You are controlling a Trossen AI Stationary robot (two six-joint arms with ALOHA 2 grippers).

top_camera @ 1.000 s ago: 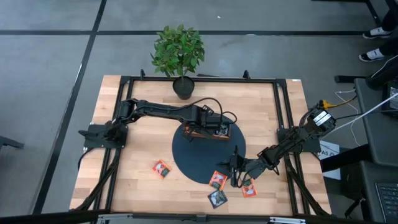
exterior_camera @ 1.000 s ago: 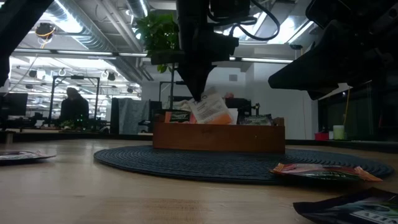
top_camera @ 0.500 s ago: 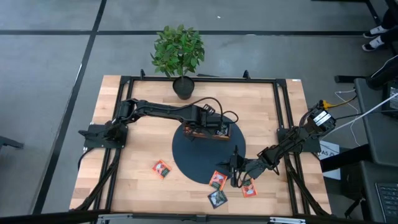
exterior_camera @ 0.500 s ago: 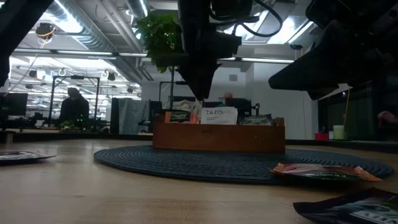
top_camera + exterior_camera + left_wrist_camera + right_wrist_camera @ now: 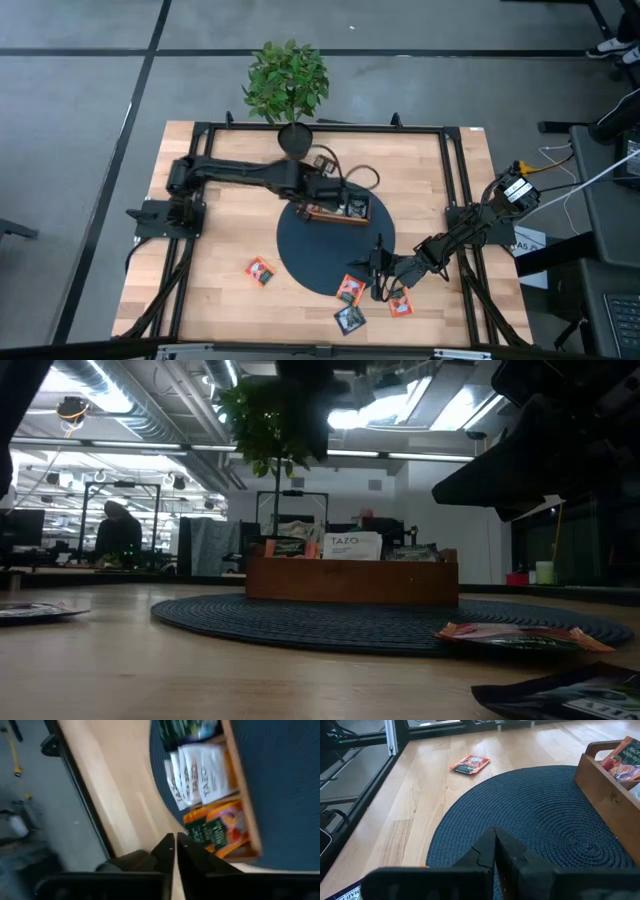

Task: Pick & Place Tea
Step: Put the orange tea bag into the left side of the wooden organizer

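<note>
Wooden tray (image 5: 246,805) holds white, orange, green sachets (image 5: 200,775); left gripper (image 5: 175,851) pressed together, empty.

Potted plant (image 5: 288,85) at table (image 5: 230,250) far edge; wooden tray (image 5: 335,212) on round dark mat (image 5: 310,250).

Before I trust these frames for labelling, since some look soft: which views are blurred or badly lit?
Left wrist view: motion-smeared, the white sachets in the wooden tray streaky. Low view: backlit by ceiling lights, the arms mere silhouettes, the nearest dark sachet out of focus. Right wrist view: sharp on the round mat. High view: evenly lit, without glare.
</note>
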